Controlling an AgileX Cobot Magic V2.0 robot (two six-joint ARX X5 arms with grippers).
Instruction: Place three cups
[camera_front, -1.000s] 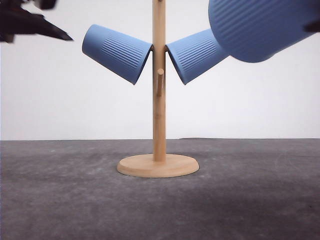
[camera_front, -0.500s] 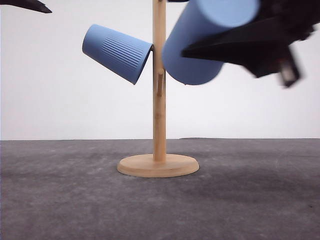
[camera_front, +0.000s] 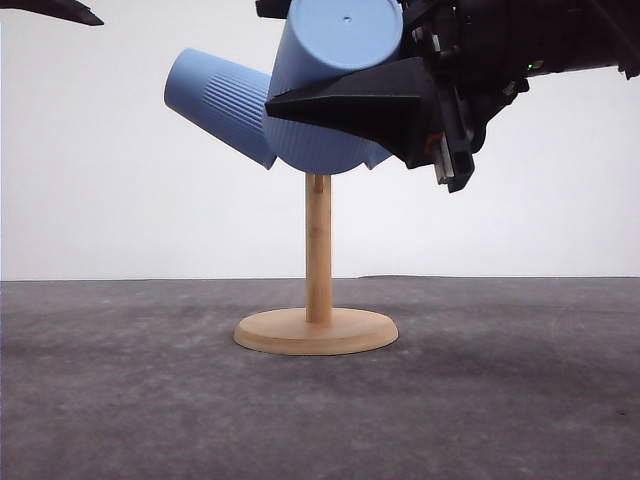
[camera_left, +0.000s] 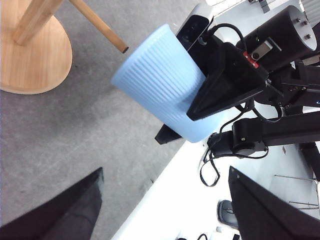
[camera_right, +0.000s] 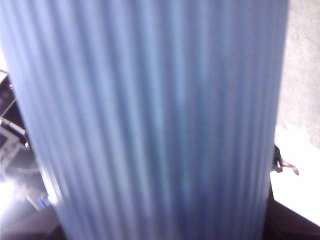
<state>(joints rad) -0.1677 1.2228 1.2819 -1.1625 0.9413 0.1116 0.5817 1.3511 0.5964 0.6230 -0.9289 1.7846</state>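
A wooden stand (camera_front: 318, 240) with a round base rises at mid-table. One light-blue ribbed cup (camera_front: 215, 103) hangs tilted on its left peg. My right gripper (camera_front: 300, 95) is shut on another cup (camera_front: 330, 70), held tilted, base toward the camera, in front of the pole's top. A blue sliver (camera_front: 378, 156) under the black finger seems to be the cup on the right peg, otherwise hidden. In the left wrist view the held cup (camera_left: 160, 90) hovers with its mouth near a bare peg (camera_left: 97, 25). My left gripper (camera_left: 165, 172) is open and holds nothing, off to the upper left (camera_front: 55, 10).
The stand's base (camera_front: 316, 332) rests on a dark grey table surface (camera_front: 500, 400) with a white wall behind. The right arm's black body (camera_front: 520, 50) hangs at the upper right. The left wrist view shows the table's edge and cables (camera_left: 215, 165) beyond it.
My right gripper has carried its cup leftward and down, from the upper right to in front of the pole, covering the right-peg cup. The left gripper tip drew back up and left.
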